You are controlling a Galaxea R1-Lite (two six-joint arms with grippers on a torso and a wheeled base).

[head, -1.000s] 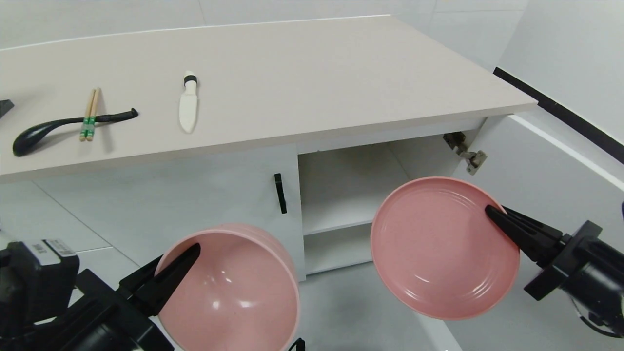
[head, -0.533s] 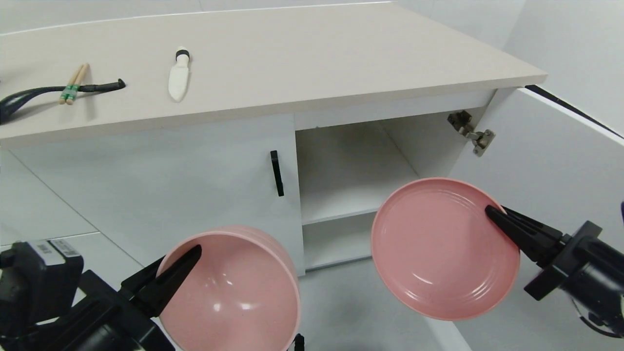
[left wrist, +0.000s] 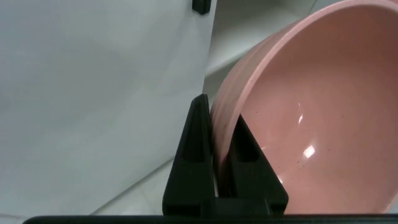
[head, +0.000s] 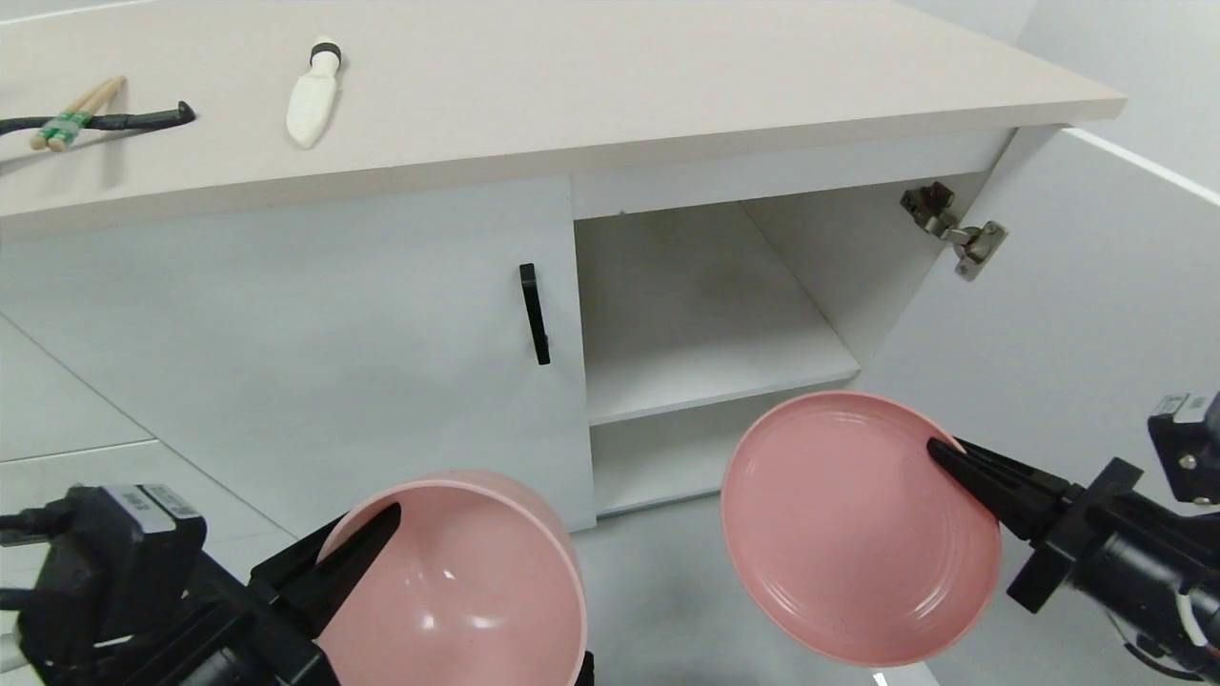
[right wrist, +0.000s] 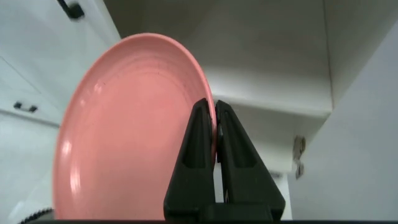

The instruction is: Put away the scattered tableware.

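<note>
Head view: pink bowl (head: 467,595), pink plate (head: 839,534)

Open cabinet bay (head: 696,276) ahead of the pink plate (head: 848,534) in my right gripper (head: 939,450): free entry above and below its shelf (head: 715,381). Open door (head: 1077,333) flanks my right; closed door (head: 315,324) faces my left gripper (head: 386,514) and pink bowl (head: 477,591).

The black ladle (head: 105,121) runs off the edge at ten o'clock, its scoop cut away. The pink bowl (head: 467,591) drops out of frame at six o'clock. At four o'clock the pink plate (head: 848,534) covers the far finger of the right gripper (head: 939,455) and part of the lower compartment (head: 658,467).
</note>
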